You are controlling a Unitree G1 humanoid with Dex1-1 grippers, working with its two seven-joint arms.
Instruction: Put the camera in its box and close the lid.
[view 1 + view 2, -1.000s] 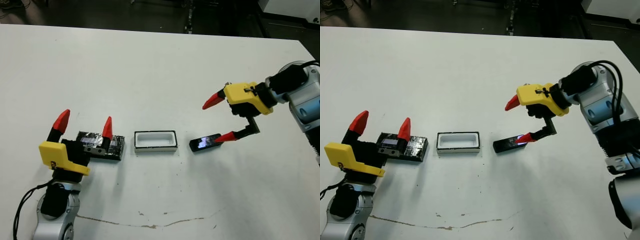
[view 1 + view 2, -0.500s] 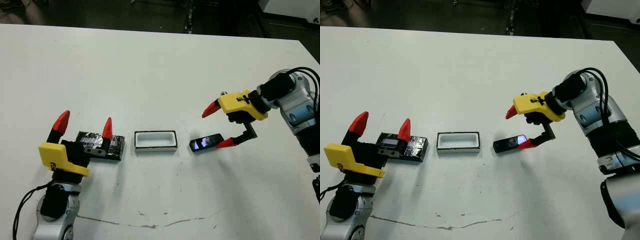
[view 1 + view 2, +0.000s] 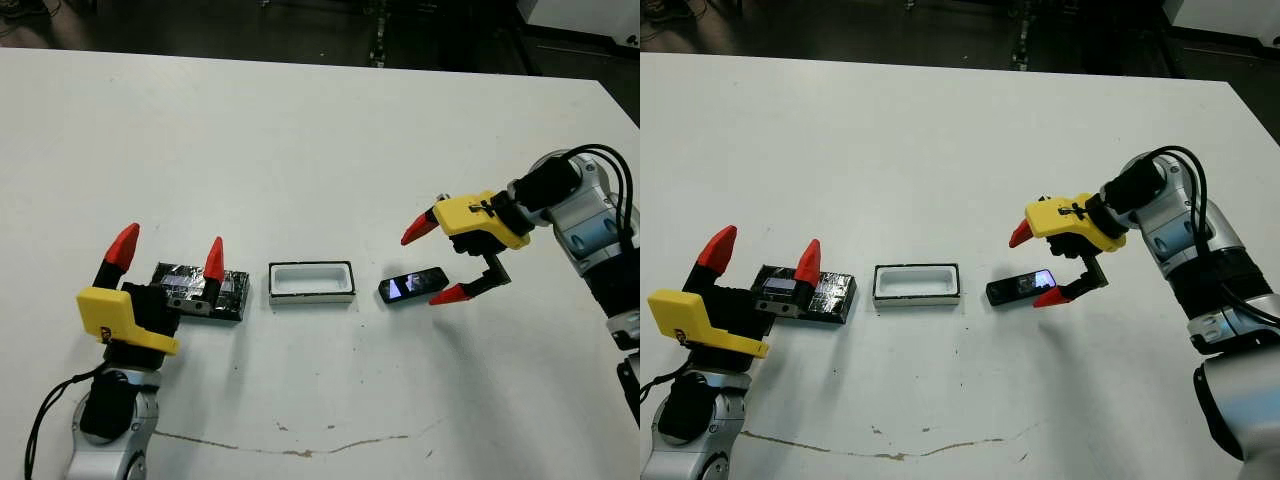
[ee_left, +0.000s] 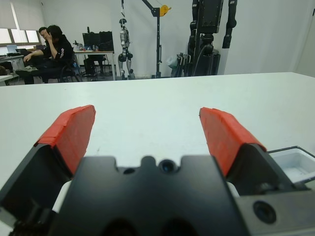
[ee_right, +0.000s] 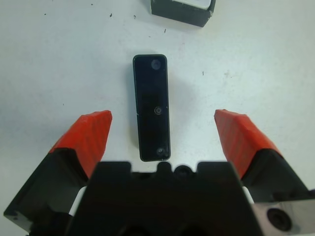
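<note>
The camera [image 3: 412, 285], a slim black bar with a glossy bluish face, lies flat on the white table [image 3: 300, 150] just right of the box [image 3: 312, 293]. The box is a small white-walled tray, uncovered and with nothing in it. My right gripper [image 3: 432, 262] is open, and its fingers straddle the camera's right end; the right wrist view shows the camera [image 5: 152, 105] lengthwise between them, untouched. The lid [image 3: 232, 292], a crinkled black slab, lies left of the box. My left gripper [image 3: 168, 250] stands open in front of the lid and hides part of it.
A thin brownish crack line [image 3: 300, 450] runs across the table near its front edge. In the left wrist view, a corner of the box [image 4: 295, 164] shows, and beyond the table's far edge sit people at desks [image 4: 49, 49] and stand equipment racks [image 4: 209, 34].
My right gripper has come down and leftward, from higher above the camera's right end to straddling it, still open. The camera, box, lid and left gripper have not moved.
</note>
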